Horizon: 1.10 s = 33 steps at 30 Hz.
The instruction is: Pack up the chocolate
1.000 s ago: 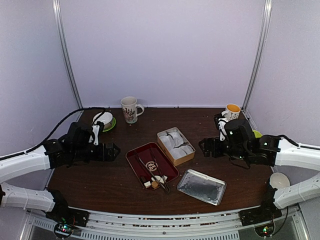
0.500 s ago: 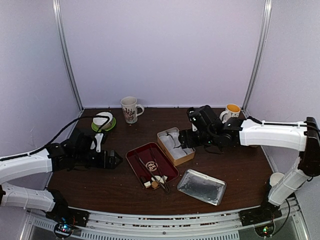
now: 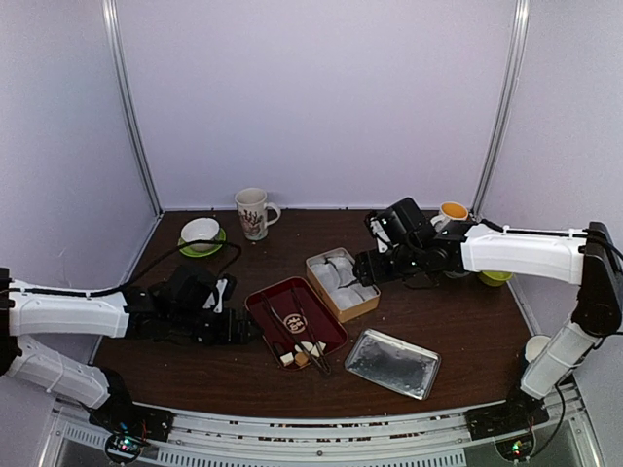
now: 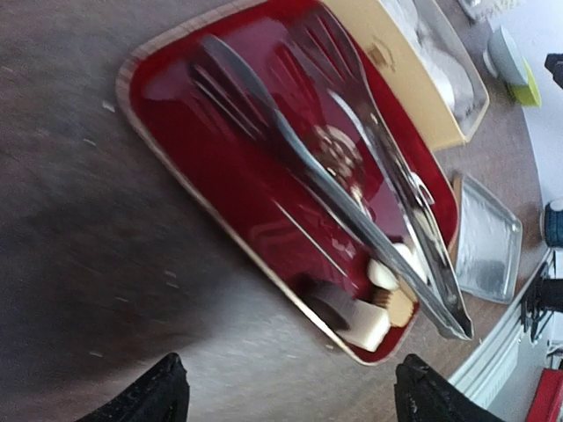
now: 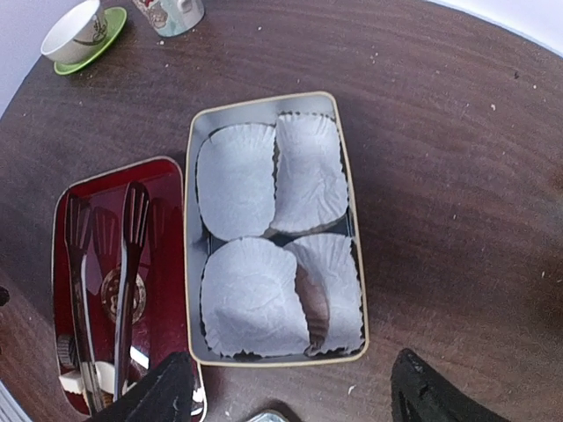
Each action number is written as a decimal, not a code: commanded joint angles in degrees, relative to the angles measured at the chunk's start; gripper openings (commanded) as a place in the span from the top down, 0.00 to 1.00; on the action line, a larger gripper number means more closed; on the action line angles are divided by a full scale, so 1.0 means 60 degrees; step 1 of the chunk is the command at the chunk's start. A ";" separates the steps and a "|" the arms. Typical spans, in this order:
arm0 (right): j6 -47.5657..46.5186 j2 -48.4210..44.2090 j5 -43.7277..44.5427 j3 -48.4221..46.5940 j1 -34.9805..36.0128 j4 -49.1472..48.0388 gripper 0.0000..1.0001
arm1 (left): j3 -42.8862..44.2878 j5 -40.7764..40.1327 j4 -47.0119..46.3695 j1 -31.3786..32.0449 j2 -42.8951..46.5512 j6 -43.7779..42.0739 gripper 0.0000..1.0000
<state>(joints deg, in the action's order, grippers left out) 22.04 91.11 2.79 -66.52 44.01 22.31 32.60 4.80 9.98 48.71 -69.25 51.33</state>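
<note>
The chocolate (image 3: 300, 354), a few tiny cream and light brown cubes, lies at the near end of the red tray (image 3: 263, 309), beside metal tongs (image 3: 310, 341). In the left wrist view the chocolate (image 4: 378, 308) sits in the tray's (image 4: 220, 167) near corner. My left gripper (image 4: 286, 400) is open and empty, low over the table just left of the tray; it also shows in the top view (image 3: 243, 331). My right gripper (image 5: 286, 391) is open and empty above the tan tin (image 5: 352, 264), which holds several white paper liners (image 5: 251, 294). From above, the right gripper (image 3: 362, 268) hovers at the tin (image 3: 352, 307).
A silver lid (image 3: 392, 362) lies near the front right. A patterned mug (image 3: 252, 212) and a white cup on a green saucer (image 3: 201, 233) stand at the back left. An orange-filled cup (image 3: 453, 213) stands at the back right, a white bowl (image 3: 540, 348) at the right edge.
My left arm has reached right and forward, bringing its gripper close to the red tray. My right arm swung in from the right to hover over the tin.
</note>
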 commanded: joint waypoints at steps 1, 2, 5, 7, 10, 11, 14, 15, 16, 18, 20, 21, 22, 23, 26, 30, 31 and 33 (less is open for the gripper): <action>0.0179 -0.1002 -0.0440 0.0980 0.0034 -0.0241 0.22 | 0.1302 -0.0787 0.0072 0.1160 -0.0866 0.1142 0.16; 0.0252 -0.1183 -0.0445 0.1183 0.0044 -0.0326 0.22 | 0.1612 -0.1020 0.0299 0.1433 -0.1099 0.1268 0.16; 0.0467 -0.1795 -0.0264 0.1787 0.0041 -0.0425 0.24 | 0.2572 -0.1696 0.1154 0.1900 -0.1851 0.1877 0.16; 0.0546 -0.2270 -0.0222 0.2209 0.0039 -0.0553 0.24 | 0.3178 -0.2069 0.1828 0.1983 -0.2418 0.2507 0.17; 0.0574 -0.3045 -0.0084 0.2820 0.0038 -0.0689 0.24 | 0.3915 -0.2752 0.2484 0.2079 -0.3103 0.3507 0.22; 0.0567 -0.3291 -0.0049 0.2988 0.0043 -0.0691 0.24 | 0.4063 -0.2895 0.2503 0.2094 -0.3269 0.3816 0.24; 0.0517 -0.3912 0.0005 0.3401 0.0036 -0.0653 0.23 | 0.4676 -0.3372 0.2948 0.2097 -0.3909 0.4537 0.29; 0.0470 -0.4077 0.0004 0.3500 0.0034 -0.0648 0.23 | 0.4960 -0.3442 0.3172 0.2093 -0.4061 0.4648 0.30; 0.0431 -0.4235 -0.0007 0.3565 0.0043 -0.0631 0.23 | 0.5272 -0.3530 0.3442 0.2092 -0.4377 0.4779 0.31; 0.0332 -0.4450 -0.0015 0.3670 0.0040 -0.0592 0.23 | 0.5853 -0.3585 0.3842 0.2094 -0.4880 0.4914 0.35; 0.0225 -0.4592 0.0000 0.3707 0.0034 -0.0529 0.23 | 0.6341 -0.3496 0.4049 0.2092 -0.5354 0.4996 0.39; 0.0179 -0.4642 0.0004 0.3699 0.0035 -0.0505 0.23 | 0.6574 -0.3451 0.4165 0.2099 -0.5583 0.5079 0.40; 0.0129 -0.4681 0.0004 0.3700 0.0035 -0.0476 0.23 | 0.6767 -0.3392 0.4310 0.2095 -0.5822 0.5190 0.41; 0.0076 -0.4730 0.0004 0.3693 0.0035 -0.0447 0.23 | 0.6948 -0.3376 0.4410 0.2092 -0.5998 0.5236 0.42; 0.0018 -0.4858 -0.0005 0.3711 0.0036 -0.0408 0.23 | 0.7236 -0.3406 0.4657 0.2092 -0.6415 0.5383 0.43; -0.0024 -0.5009 0.0004 0.3842 0.0042 -0.0484 0.23 | 0.7293 -0.3539 0.4802 0.2092 -0.6635 0.5564 0.44; -0.0033 -0.5031 0.0002 0.3884 0.0042 -0.0504 0.23 | 0.7314 -0.3541 0.4809 0.2092 -0.6680 0.5566 0.45; -0.0026 -0.5034 0.0029 0.3939 0.0047 -0.0506 0.23 | 0.7431 -0.3501 0.4825 0.2078 -0.6835 0.5543 0.49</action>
<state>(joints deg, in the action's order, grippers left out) 22.48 61.89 1.54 -44.12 44.27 19.57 74.83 -14.96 37.10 60.97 -108.99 83.31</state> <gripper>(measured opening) 0.770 0.547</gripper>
